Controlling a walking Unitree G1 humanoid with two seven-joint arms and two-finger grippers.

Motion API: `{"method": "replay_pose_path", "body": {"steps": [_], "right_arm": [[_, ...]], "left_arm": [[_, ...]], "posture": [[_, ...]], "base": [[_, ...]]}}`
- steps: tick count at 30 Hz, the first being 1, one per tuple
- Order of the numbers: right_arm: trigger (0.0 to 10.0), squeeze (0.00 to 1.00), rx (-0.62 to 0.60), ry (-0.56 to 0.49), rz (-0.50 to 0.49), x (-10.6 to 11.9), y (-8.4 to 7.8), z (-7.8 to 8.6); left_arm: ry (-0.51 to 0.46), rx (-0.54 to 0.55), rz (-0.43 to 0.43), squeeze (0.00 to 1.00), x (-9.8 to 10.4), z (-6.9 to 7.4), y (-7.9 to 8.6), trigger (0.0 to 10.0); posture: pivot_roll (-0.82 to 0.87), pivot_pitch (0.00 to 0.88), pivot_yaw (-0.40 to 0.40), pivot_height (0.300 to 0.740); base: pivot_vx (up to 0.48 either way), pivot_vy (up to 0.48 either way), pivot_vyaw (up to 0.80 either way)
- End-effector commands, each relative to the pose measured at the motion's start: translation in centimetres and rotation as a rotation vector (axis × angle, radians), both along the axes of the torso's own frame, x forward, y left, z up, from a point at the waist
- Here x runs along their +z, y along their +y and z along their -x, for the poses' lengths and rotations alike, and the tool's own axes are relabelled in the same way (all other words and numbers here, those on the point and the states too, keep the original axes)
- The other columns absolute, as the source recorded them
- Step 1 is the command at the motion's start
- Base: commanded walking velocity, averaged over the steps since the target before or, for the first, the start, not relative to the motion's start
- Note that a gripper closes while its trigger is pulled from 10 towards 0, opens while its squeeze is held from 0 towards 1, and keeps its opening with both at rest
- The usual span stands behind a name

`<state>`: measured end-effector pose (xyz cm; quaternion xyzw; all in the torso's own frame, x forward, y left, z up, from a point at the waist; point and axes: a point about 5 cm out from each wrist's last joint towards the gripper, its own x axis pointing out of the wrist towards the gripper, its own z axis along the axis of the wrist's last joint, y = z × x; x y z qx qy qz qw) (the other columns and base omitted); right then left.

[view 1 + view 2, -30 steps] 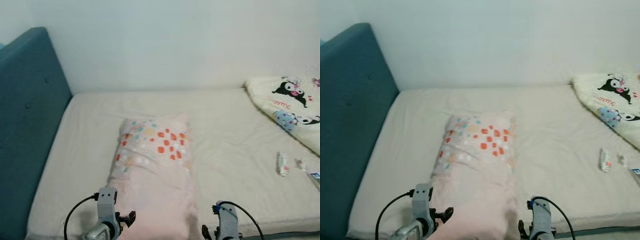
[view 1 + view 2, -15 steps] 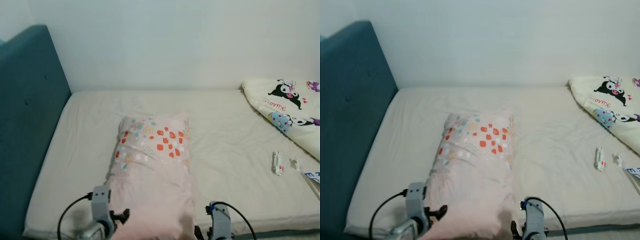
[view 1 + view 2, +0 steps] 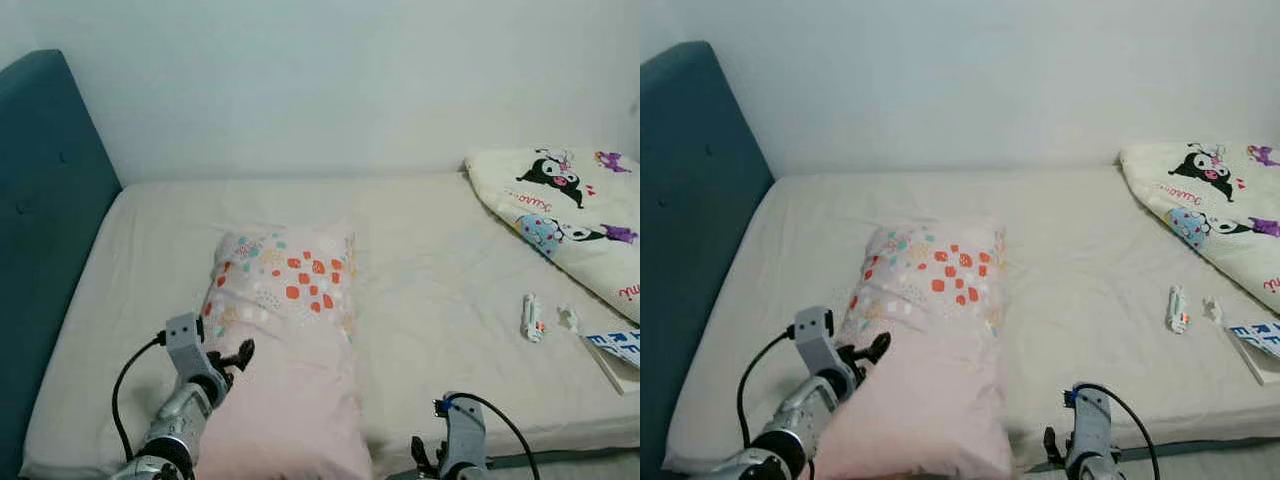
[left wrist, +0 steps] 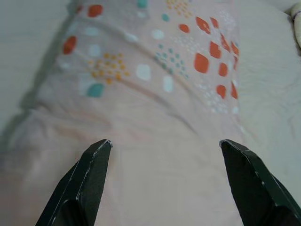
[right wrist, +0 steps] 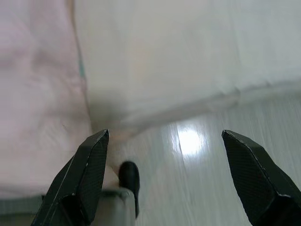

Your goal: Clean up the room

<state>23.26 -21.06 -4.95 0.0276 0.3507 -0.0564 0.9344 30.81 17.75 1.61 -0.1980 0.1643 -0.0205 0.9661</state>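
Pillow (image 3: 285, 340): pink, dotted, lying lengthwise on bed (image 3: 440, 260) near headboard (image 3: 40, 230). Left hand (image 4: 164, 155): fingers spread, over pillow's near half. Right hand (image 5: 164, 155): fingers spread, low at bed's edge above floor (image 5: 197, 188).

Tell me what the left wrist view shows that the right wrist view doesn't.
Left wrist view: the pillow's printed end with orange, teal and white spots, and the left gripper open above it.

Right wrist view: the shiny floor beside the bed's edge, and the right gripper open and low.

Both: plain pink pillow fabric and the cream bed sheet, framed by two black fingers.
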Motion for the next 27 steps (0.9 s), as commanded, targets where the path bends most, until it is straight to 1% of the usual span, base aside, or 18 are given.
{"method": "replay_pose_path", "body": {"steps": [1, 5, 6, 11, 14, 15, 19, 23, 24, 27], "right_arm": [[10.0, 0.0, 0.0, -0.02, 0.001, 0.2, 0.1, -0.3], [10.0, 0.0, 0.015, -0.064, -0.005, 1.0, 0.3, -1.4], [10.0, 0.0, 0.015, -0.064, -0.005, 1.0, 0.3, -1.4], [10.0, 0.0, 0.033, -0.07, 0.016, 1.3, 0.4, -1.9], [10.0, 0.0, 0.031, -0.079, 0.027, 1.6, 0.2, -2.2], [10.0, 0.0, 0.018, -0.085, 0.03, 1.8, 0.0, -2.5], [10.0, 0.0, 0.005, -0.069, 0.037, 2.0, -0.2, -2.8], [10.0, 0.0, 0.005, -0.063, 0.031, 2.0, -0.1, -2.9], [10.0, 0.0, 0.006, -0.069, 0.028, 2.1, 0.0, -3.0], [10.0, 0.0, 0.007, -0.07, 0.028, 2.2, 0.0, -3.0]], "left_arm": [[0.0, -0.009, -0.024, 1.0, 0.0, 0.0, 0.3, 10.0], [0.011, -0.016, -0.077, 1.0, -0.2, 0.2, 0.6, 10.0], [0.011, -0.016, -0.077, 1.0, -0.2, 0.2, 0.6, 10.0], [0.026, -0.022, -0.17, 1.0, -0.4, 0.5, 0.9, 10.0], [0.029, -0.015, -0.165, 1.0, -0.4, 0.5, 1.0, 10.0], [0.029, -0.019, -0.162, 0.0, -0.4, 0.5, 1.0, 10.0], [0.026, -0.029, -0.161, 0.0, -0.4, 0.4, 0.9, 10.0], [0.02, -0.039, -0.151, 0.0, -0.3, 0.3, 0.7, 10.0], [0.017, -0.048, -0.151, 0.0, -0.2, 0.2, 0.5, 10.0], [0.016, -0.049, -0.151, 0.0, -0.2, 0.2, 0.4, 10.0]], "posture": [[-0.05, 0.09, -0.013, 0.74], [-0.06, 0.081, -0.016, 0.74], [-0.06, 0.081, -0.016, 0.74], [-0.06, 0.077, -0.022, 0.74], [-0.06, 0.077, -0.022, 0.74], [-0.07, 0.08, -0.02, 0.74], [-0.07, 0.082, -0.019, 0.74], [-0.07, 0.086, -0.018, 0.725], [-0.07, 0.087, -0.017, 0.715], [-0.07, 0.088, -0.018, 0.71]], "base": [[0.0, 0.0, 0.0], [0.0, 0.0, 0.0], [0.0, 0.0, 0.0], [0.0, 0.0, 0.0], [0.0, 0.0, 0.0], [0.0, 0.0, 0.0], [0.0, 0.0, 0.0], [0.0, 0.0, 0.0], [0.0, 0.0, 0.0], [0.0, 0.0, 0.0]]}}
